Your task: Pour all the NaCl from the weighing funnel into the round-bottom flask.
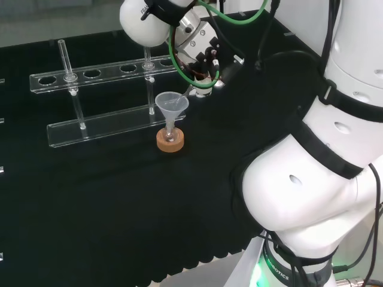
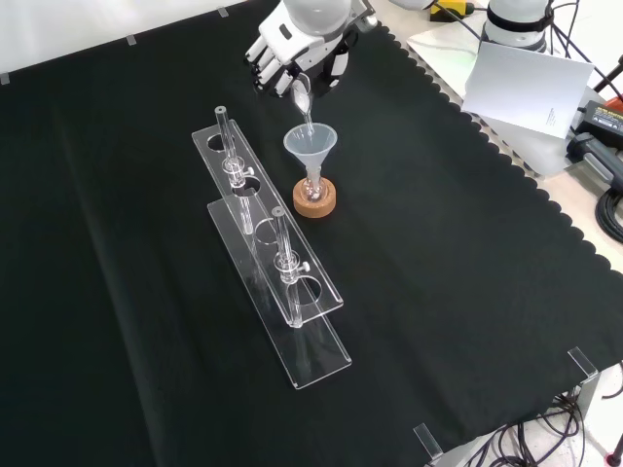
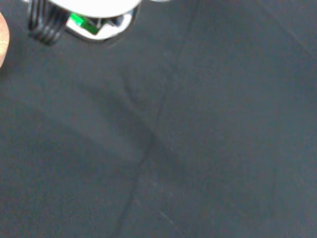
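A small round-bottom flask sits on a cork ring with a clear funnel standing in its neck. In the front view the hand hovers just above and behind that funnel, fingers curled round a small clear weighing funnel. The weighing funnel is tipped with its spout down over the funnel's mouth and shows white inside. In the head view the hand is to the right of and above the funnel and the cork ring. How much powder is in the flask cannot be made out.
A clear acrylic rack with two glass tubes stands just left of the flask in the front view, and behind it in the head view. Papers and cables lie beyond the cloth's scalloped edge. The wrist view shows black cloth.
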Robot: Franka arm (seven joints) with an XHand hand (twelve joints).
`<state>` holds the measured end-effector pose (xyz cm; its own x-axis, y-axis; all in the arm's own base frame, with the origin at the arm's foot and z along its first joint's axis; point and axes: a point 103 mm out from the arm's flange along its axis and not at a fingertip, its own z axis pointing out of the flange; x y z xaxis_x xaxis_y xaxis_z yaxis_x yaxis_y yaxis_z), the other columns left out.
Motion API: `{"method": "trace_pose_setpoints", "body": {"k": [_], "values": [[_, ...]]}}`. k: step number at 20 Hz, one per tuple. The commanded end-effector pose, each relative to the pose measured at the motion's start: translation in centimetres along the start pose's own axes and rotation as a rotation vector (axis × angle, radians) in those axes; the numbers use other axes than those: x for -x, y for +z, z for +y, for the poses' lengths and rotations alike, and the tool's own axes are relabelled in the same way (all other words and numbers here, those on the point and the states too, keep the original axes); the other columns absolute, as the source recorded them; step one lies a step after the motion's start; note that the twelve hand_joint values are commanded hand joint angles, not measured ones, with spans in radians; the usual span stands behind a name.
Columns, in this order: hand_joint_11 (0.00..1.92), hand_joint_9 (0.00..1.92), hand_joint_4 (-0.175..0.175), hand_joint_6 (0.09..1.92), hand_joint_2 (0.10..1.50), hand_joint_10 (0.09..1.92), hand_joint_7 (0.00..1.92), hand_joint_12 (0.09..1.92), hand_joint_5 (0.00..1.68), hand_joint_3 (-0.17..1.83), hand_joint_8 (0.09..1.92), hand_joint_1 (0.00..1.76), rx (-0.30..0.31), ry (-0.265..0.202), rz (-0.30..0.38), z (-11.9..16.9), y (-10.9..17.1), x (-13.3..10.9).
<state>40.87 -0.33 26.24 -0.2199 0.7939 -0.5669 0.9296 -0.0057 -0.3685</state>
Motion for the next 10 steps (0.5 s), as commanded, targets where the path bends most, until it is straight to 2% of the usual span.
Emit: {"method": "trace_pose_setpoints", "body": {"k": [1, 10], "values": [[0.49, 0.77, 0.175, 0.73, 0.69, 0.52, 0.52, 1.27, 1.23, 0.62, 0.69, 1.11, -0.002, 0.0, -0.035, 0.04, -0.46, -0.05], [0.49, 0.77, 0.175, 0.73, 0.69, 0.52, 0.52, 1.27, 1.23, 0.62, 0.69, 1.11, -0.008, 0.007, -0.075, -0.01, -1.24, 0.17]]}}
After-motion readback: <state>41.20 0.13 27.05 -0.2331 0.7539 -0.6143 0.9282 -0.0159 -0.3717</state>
